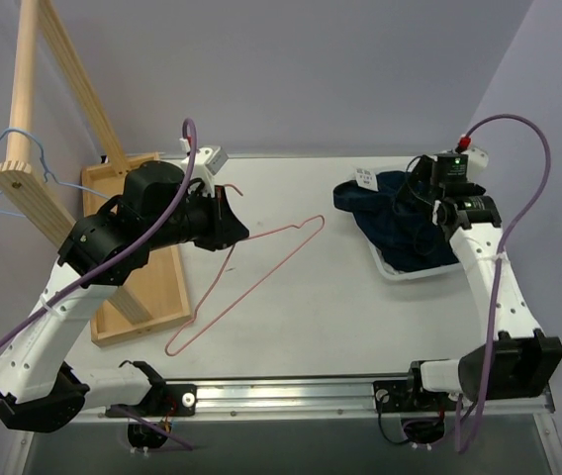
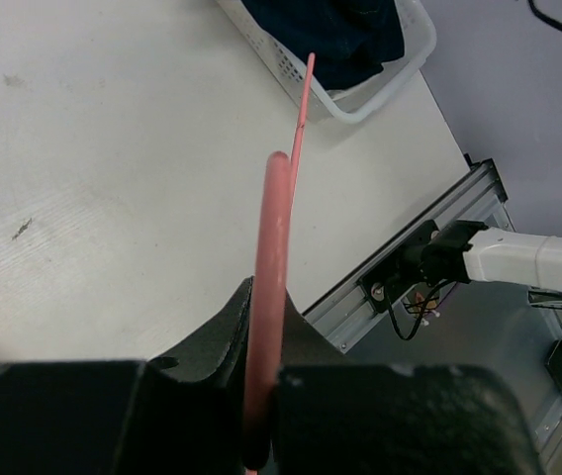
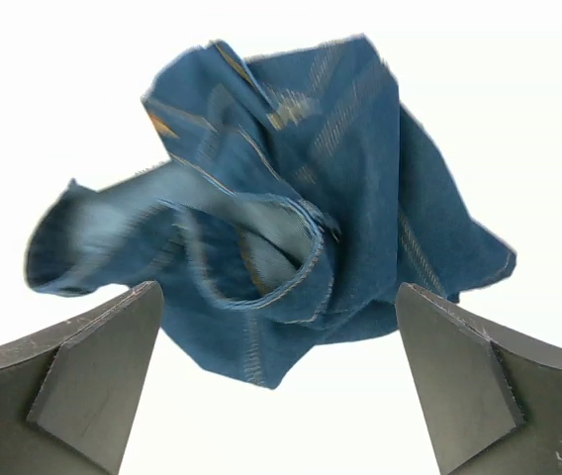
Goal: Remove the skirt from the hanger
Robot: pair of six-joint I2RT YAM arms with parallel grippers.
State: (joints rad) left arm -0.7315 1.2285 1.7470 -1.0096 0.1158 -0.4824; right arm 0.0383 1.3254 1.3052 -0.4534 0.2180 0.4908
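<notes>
The skirt is the dark navy denim garment. The light-blue wire hanger [image 1: 24,136] hangs bare on the wooden rack [image 1: 30,89] at the far left. My left gripper [image 1: 230,224] is shut on a thin pink wire hanger [image 1: 261,272], held up clear of the table. In the left wrist view the pink wire [image 2: 271,257] runs up between the closed jaws of that gripper [image 2: 261,396]. My right gripper [image 1: 427,201] is open and empty, hovering over the dark navy denim garment [image 1: 400,220]. In the right wrist view the denim [image 3: 281,198] lies beyond the spread gripper [image 3: 281,386].
The denim lies in a white basket [image 1: 400,272] at the right of the table, also seen in the left wrist view [image 2: 380,89]. The rack's wooden base tray [image 1: 157,292] runs along the left side. The aluminium rail [image 1: 291,396] marks the near edge.
</notes>
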